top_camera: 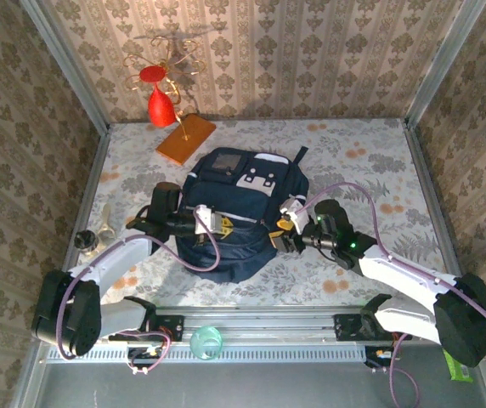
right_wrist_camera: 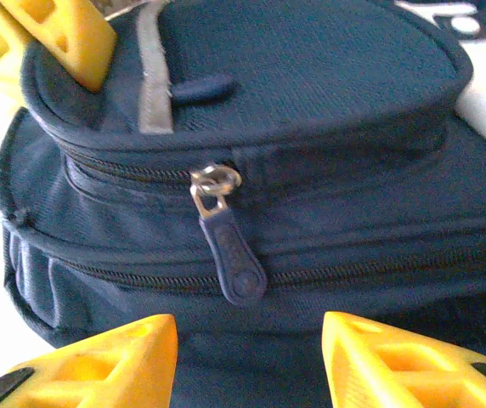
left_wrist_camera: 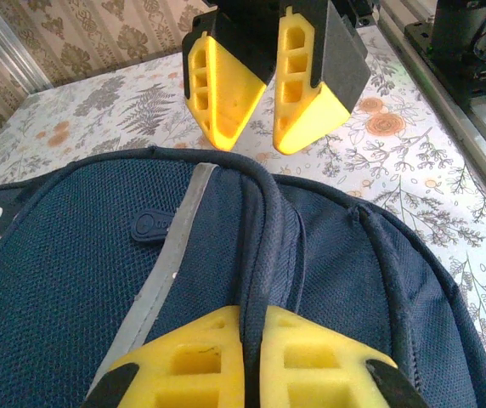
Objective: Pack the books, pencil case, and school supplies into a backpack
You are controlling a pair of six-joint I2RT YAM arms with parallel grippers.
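Left gripper (left_wrist_camera: 247,316) pinched tight on backpack (left_wrist_camera: 73,255) seam ridge, frame bottom. Right gripper (right_wrist_camera: 250,327) jaws apart, empty, below zipper pull (right_wrist_camera: 230,246). In overhead frame backpack sits centre, flanks hidden behind both arms. Floral table (top_camera: 353,153); patterned wallpaper (top_camera: 311,51) around.

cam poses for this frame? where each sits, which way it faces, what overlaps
Top external: above and behind the bases, looking down on the table; left arm and right arm reach the backpack, left pincer and right pincer at its sides.
Left wrist: on the left arm, looking across the backpack's front pocket; own fingers pinch a fabric ridge.
Right wrist: on the right arm, facing the backpack's zippered side; own fingers stand apart.
Shared: the wrist views face each other, each showing the other pincer's yellow fingers.
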